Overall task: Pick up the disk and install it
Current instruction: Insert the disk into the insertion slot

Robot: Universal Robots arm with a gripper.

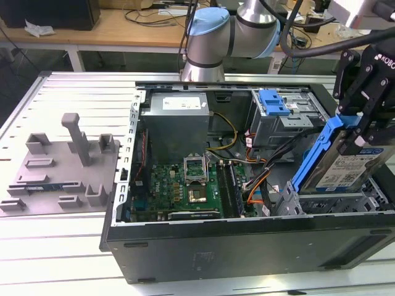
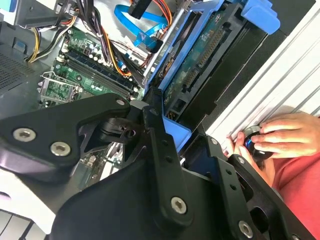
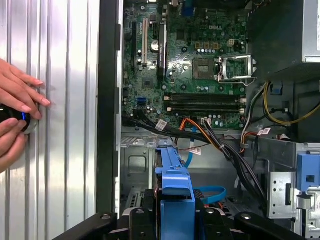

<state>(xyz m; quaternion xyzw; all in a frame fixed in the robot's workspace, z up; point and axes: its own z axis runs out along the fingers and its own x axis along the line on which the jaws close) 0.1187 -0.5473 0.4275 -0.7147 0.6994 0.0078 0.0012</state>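
In the exterior view the disk [image 1: 343, 171], a silver drive with a white-and-blue label in a bright blue bracket, hangs tilted on edge over the drive bay [image 1: 345, 200] at the open case's right end. My gripper [image 1: 360, 131] is shut on its upper part. The second wrist view shows the disk's [image 2: 200, 65] green circuit-board underside and blue frame running away from my black fingers [image 2: 160, 150]. In the first wrist view the blue bracket [image 3: 172, 182] sticks out between the gripper links above the bay floor.
The open computer case [image 1: 247, 246] holds a motherboard [image 1: 185, 185], a grey power-supply box [image 1: 176, 120], loose cables [image 1: 259, 179] and a drive cage with a small blue latch [image 1: 273, 102]. A grey fixture [image 1: 62, 160] lies on the exterior view's left. A person's hand [image 2: 272, 137] rests beside the case.
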